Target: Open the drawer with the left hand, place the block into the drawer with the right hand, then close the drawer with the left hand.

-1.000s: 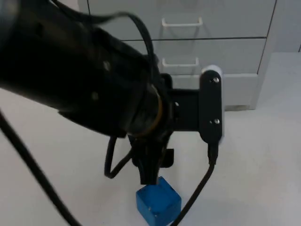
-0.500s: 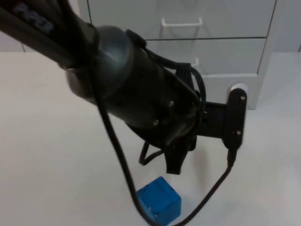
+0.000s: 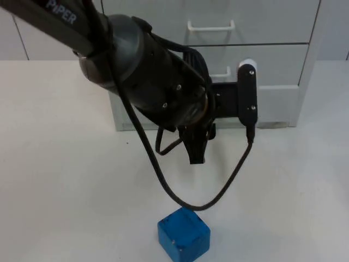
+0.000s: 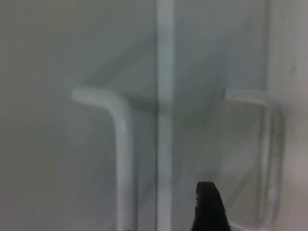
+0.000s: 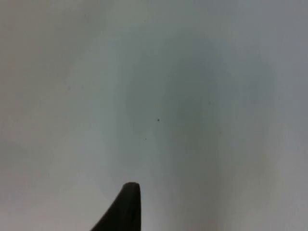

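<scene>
Change: in the top view, left arm's black two-finger pincer (image 3: 197,153), a second ago hanging low right over the blue cube block (image 3: 184,238), now lowered and swung toward the pale grey drawer cabinet (image 3: 272,103) at the back of the table
Meaning for the task: opening step apparently under way; block left untouched, all drawers shut, nothing pulled yet
Left pincer: held above the table just in front of the cabinet's lower drawer front, tip slanting down toward the drawer fronts; fingers spread or pressed together, cannot tell; nothing seen between them
Left wrist view: blurred white bar handles (image 4: 118,144) on grey drawer fronts close ahead, one black fingertip (image 4: 209,209) well short of touching them
Handles: white loop handle of the upper drawer (image 3: 211,25) free; the handle below it (image 3: 226,71) partly hidden behind the arm
Block: resting flat on the white table (image 3: 60,180), near the front edge, well apart from the cabinet and from the left pincer
Right pincer: waiting; one black fingertip (image 5: 126,204) over bare table in its wrist view; spread or pressed together, cannot tell
Next move, as a judgement: fingers need lining up around a handle bar before any pull; which drawer is meant, not readable yet
Risk: trailing arm bulk close to the cabinet front, a possible bump
Surface: smooth, matt white table, faint shadow under the arm
Room: grey cabinet body against the far side
</scene>
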Controlling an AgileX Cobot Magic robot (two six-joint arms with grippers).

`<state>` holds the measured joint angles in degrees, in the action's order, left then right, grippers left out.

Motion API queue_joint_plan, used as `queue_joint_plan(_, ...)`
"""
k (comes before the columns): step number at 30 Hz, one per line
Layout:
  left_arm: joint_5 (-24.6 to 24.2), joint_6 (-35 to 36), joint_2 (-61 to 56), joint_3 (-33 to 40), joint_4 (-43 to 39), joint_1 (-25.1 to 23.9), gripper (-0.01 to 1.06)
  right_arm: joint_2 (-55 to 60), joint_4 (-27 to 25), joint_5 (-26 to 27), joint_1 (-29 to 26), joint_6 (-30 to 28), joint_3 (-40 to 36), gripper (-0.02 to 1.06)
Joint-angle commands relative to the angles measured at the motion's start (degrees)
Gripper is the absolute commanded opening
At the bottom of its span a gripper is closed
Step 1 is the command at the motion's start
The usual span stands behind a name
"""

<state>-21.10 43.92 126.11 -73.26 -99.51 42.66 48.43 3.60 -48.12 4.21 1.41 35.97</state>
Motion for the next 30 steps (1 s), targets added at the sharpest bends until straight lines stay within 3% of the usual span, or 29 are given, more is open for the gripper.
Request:
queue_joint_plan(1,0.4,0.6,0.8,-1.2,-0.4,-0.1,0.53,0.0,0.6,0.8,-0.5,0.1,0.3,1.05)
queue_joint_plan(16,1.8,0.8,6.3,-5.4,-0.4,-0.1,0.53,0.0,0.6,1.3,-0.5,0.1,0.3,1.05)
queue_joint_plan(24,-1.0,0.7,9.2,-8.8,-0.4,-0.9,0.48,0.0,0.6,1.1,-0.5,0.6,0.3,1.05)
queue_joint_plan(27,-1.4,0.7,9.6,-8.7,-0.4,-0.8,0.23,0.0,0.6,1.1,-0.5,0.6,0.3,1.05)
queue_joint_plan(28,-1.4,0.7,9.6,-8.7,-0.4,-0.8,0.23,0.0,0.6,1.1,-0.5,0.6,0.3,1.05)
queue_joint_plan(29,-2.2,0.7,9.5,-8.7,1.5,-0.7,0.01,0.0,0.6,1.1,-0.5,0.6,0.3,1.05)
queue_joint_plan(30,-2.4,-0.1,9.3,-8.7,3.8,-0.3,0.00,0.0,0.6,1.1,-0.5,0.7,0.3,1.05)
